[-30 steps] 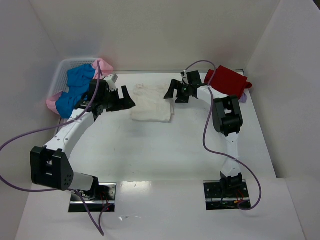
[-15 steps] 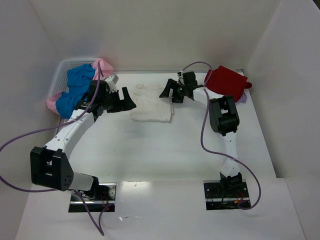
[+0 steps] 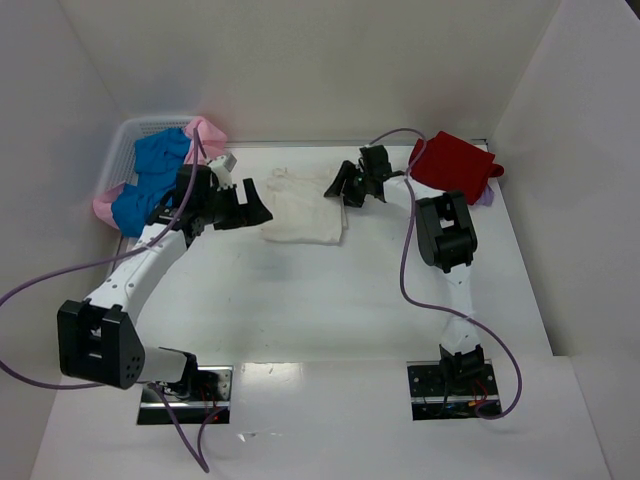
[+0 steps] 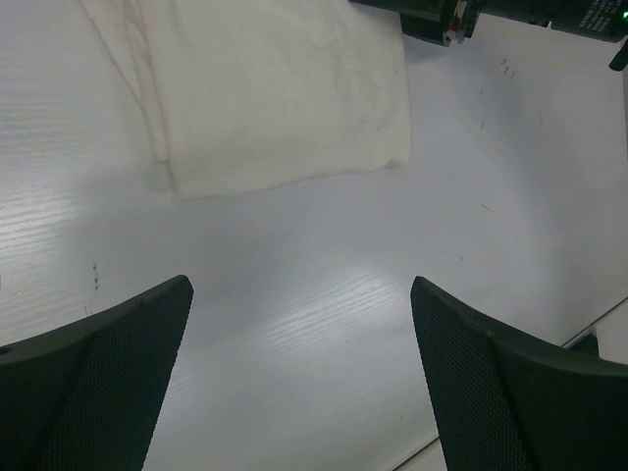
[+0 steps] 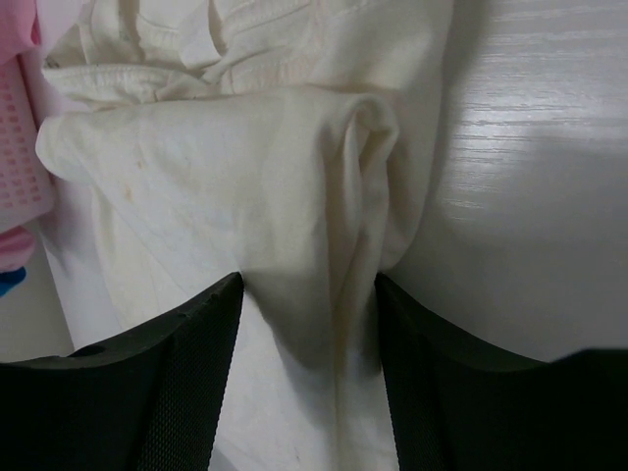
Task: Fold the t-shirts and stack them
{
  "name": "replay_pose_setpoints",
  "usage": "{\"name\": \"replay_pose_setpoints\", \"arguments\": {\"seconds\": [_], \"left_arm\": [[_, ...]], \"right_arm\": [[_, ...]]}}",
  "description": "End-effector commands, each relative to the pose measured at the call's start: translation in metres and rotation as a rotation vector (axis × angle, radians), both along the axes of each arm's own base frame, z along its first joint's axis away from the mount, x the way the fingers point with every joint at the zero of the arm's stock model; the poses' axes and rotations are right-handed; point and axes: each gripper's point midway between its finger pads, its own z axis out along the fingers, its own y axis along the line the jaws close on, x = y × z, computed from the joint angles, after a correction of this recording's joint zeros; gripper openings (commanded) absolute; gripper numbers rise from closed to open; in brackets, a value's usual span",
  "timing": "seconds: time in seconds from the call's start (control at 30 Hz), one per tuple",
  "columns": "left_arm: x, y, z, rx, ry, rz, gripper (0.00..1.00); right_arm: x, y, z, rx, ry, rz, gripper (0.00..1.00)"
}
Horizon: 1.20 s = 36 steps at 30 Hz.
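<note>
Softly: limp cloth, grip the doubled edge

Our right gripper [image 5: 306,294], jaws half closed, pinches a raised fold of the cream-white t-shirt [image 5: 196,196] on the table [image 5: 530,196]; our left gripper [image 4: 301,294], jaws wide and empty, has it just ahead. We judge it light, floppy.

The cream-white cloth t-shirt [image 5: 245,196] looks soft, matt and creased, the white table [image 4: 324,324] smooth with faintly glossy wood grain, the black finger pads [image 4: 108,392] finely dimpled.

White mesh basket [image 3: 121,152] at table's [image 3: 330,290] far-left corner
</note>
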Motion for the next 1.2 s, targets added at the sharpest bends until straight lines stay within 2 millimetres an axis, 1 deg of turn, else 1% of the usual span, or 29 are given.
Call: {"name": "replay_pose_setpoints", "arguments": {"seconds": [0.0,0.03,0.07,0.13,0.17,0.27,0.3,0.33,0.37,0.47,0.53,0.57,0.6,0.67,0.7,0.73,0.77,0.8,0.83,0.9,0.97,1.0,1.03,1.1,1.17], "left_arm": [[-0.005,-0.002,0.014,-0.039,-0.039,-0.009,1.00],[-0.006,-0.002,0.016,-0.040,-0.046,-0.009,1.00],[-0.008,-0.002,0.013,-0.039,-0.039,-0.009,1.00],[-0.010,-0.001,0.018,-0.041,-0.054,-0.009,1.00],[-0.012,-0.001,0.016,-0.040,-0.049,-0.009,1.00],[-0.013,0.002,0.022,-0.043,-0.069,-0.001,1.00],[-0.015,0.002,0.022,-0.048,-0.068,-0.006,1.00],[-0.016,0.002,0.022,-0.050,-0.068,-0.008,1.00],[-0.017,0.002,0.025,-0.051,-0.077,-0.009,1.00],[-0.020,0.004,0.026,-0.057,-0.080,-0.007,1.00],[-0.022,0.003,0.026,-0.061,-0.084,-0.012,1.00],[-0.022,0.005,0.029,-0.064,-0.095,-0.008,1.00],[-0.022,0.006,0.027,-0.063,-0.092,-0.006,1.00],[-0.025,0.006,0.031,-0.068,-0.101,-0.011,1.00],[-0.025,0.005,0.031,-0.070,-0.101,-0.013,1.00],[-0.025,0.005,0.031,-0.070,-0.101,-0.013,1.00],[-0.026,0.005,0.033,-0.071,-0.107,-0.014,1.00],[-0.027,0.006,0.031,-0.070,-0.103,-0.014,1.00],[-0.027,0.006,0.029,-0.070,-0.099,-0.013,1.00],[-0.029,0.004,0.030,-0.076,-0.098,-0.022,1.00],[-0.027,0.007,0.029,-0.071,-0.102,-0.016,1.00],[-0.027,0.007,0.029,-0.069,-0.103,-0.018,1.00],[-0.027,0.007,0.029,-0.069,-0.103,-0.018,1.00],[-0.028,0.006,0.030,-0.071,-0.105,-0.030,1.00],[-0.028,0.006,0.026,-0.067,-0.092,-0.031,1.00]], "right_arm": [[-0.036,-0.009,-0.054,-0.092,0.177,-0.056,0.60],[-0.036,-0.008,-0.055,-0.088,0.179,-0.061,0.57],[-0.034,-0.008,-0.054,-0.085,0.174,-0.063,0.53],[-0.034,-0.008,-0.053,-0.079,0.176,-0.069,0.45],[-0.035,-0.007,-0.053,-0.074,0.178,-0.065,0.37],[-0.034,-0.005,-0.051,-0.061,0.178,-0.065,0.19],[-0.034,-0.004,-0.051,-0.058,0.176,-0.064,0.10],[-0.034,-0.004,-0.050,-0.055,0.179,-0.068,0.04],[-0.034,-0.004,-0.050,-0.054,0.181,-0.070,0.01],[-0.032,-0.006,-0.048,-0.066,0.174,-0.083,0.00],[-0.023,-0.010,-0.036,-0.095,0.132,-0.091,0.00],[-0.018,-0.012,-0.031,-0.111,0.118,-0.091,0.00],[-0.019,-0.014,-0.030,-0.133,0.123,-0.091,0.00],[-0.008,-0.016,-0.015,-0.165,0.081,-0.081,0.00],[-0.006,-0.022,-0.012,-0.183,0.082,-0.085,0.00],[0.000,-0.025,-0.004,-0.199,0.063,-0.083,0.00],[0.006,-0.031,0.002,-0.216,0.045,-0.093,0.00],[0.010,-0.036,0.002,-0.236,0.040,-0.097,0.00],[0.015,-0.042,0.009,-0.254,0.032,-0.105,0.00],[0.021,-0.056,0.008,-0.312,0.024,-0.110,0.00],[0.027,-0.066,0.017,-0.349,0.009,-0.112,0.00],[0.030,-0.077,0.015,-0.379,0.009,-0.126,0.00],[0.032,-0.082,0.018,-0.401,0.007,-0.133,0.00],[0.041,-0.102,0.020,-0.434,-0.001,-0.159,0.00],[0.049,-0.118,0.033,-0.460,-0.018,-0.187,0.00]]}}
